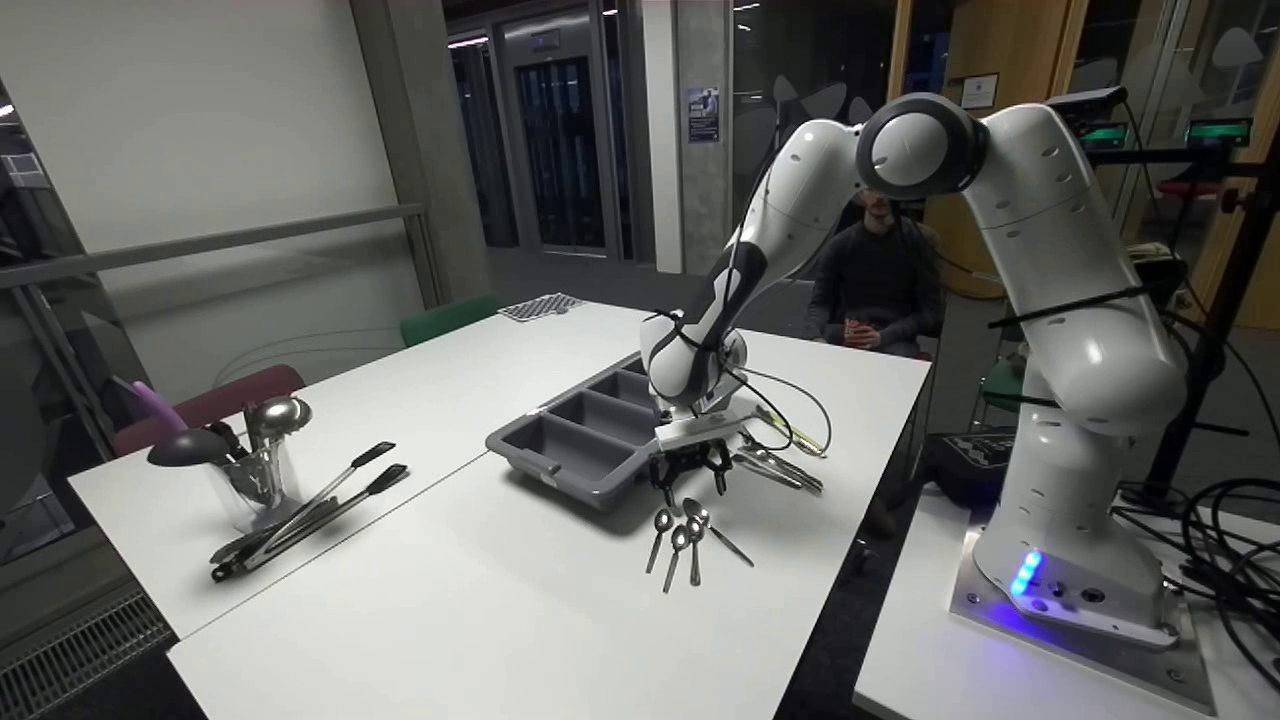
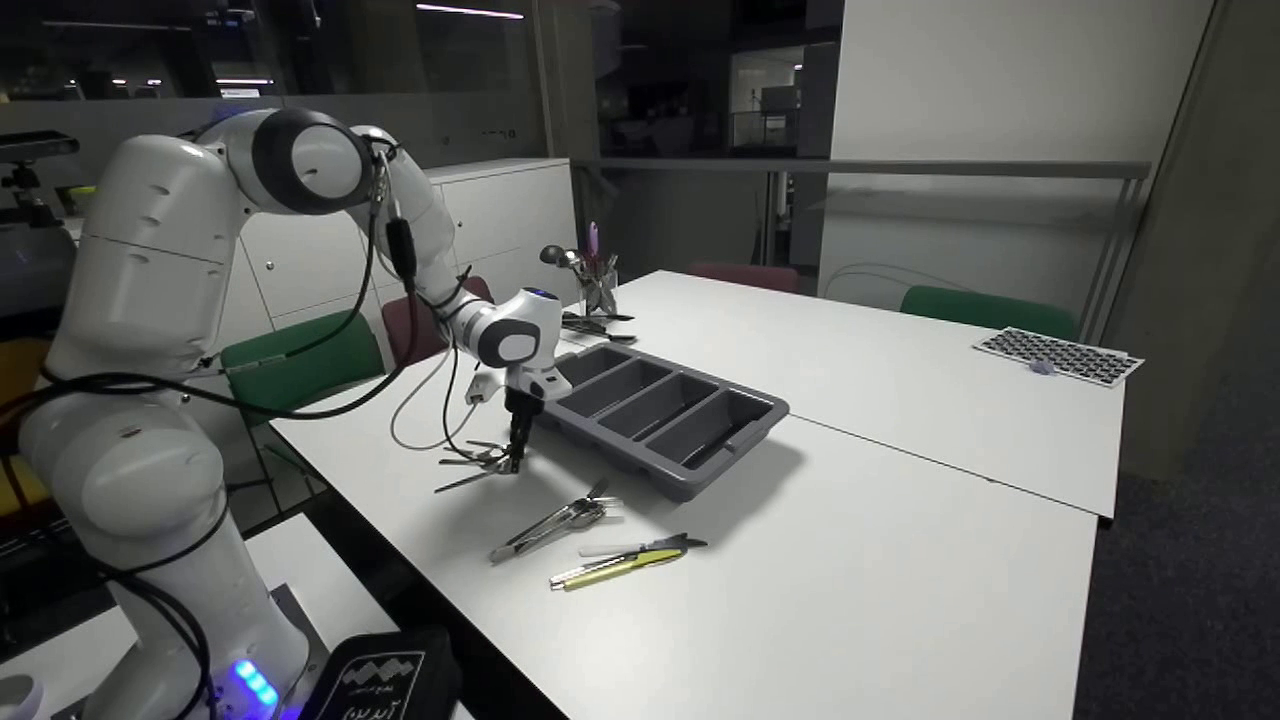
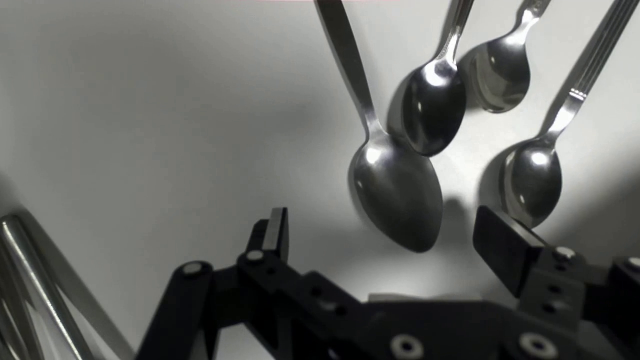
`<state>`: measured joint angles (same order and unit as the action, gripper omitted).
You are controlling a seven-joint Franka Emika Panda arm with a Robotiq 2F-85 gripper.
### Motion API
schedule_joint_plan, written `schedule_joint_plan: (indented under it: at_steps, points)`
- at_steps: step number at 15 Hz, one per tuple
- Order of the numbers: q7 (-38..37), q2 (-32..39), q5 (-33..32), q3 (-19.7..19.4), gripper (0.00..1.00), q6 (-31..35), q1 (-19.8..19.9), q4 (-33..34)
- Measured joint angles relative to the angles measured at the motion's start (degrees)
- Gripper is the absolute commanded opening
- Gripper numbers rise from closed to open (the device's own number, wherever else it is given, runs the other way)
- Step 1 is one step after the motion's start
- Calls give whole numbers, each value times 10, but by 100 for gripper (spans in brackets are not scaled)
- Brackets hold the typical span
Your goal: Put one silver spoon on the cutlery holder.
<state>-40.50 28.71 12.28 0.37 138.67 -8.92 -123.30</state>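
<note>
From my end I can read nothing: the black case point(image 2: 400, 672) bears white lettering point(image 2: 375, 713) I can't make out, and the poster point(image 1: 703, 114) is too small.

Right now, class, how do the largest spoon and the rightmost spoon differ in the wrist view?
The largest spoon has a bigger bowl than the rightmost spoon. The largest spoon's handle looks plain; the rightmost spoon's is grooved. Both are silver and lie on the white table.

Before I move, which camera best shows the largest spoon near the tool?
The wrist view: the largest spoon appears close up, though its handle is cropped. In an exterior view that spoon is small but shows its handle's end; in an exterior view the spoons bunch beside the tool, hard to tell apart.
</note>
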Motion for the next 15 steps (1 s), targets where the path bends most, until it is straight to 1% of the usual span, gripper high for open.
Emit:
schedule_joint_plan:
  at_steps: [15]
  points:
    - [0, 9, 32, 1, 100, 0, 1, -12]
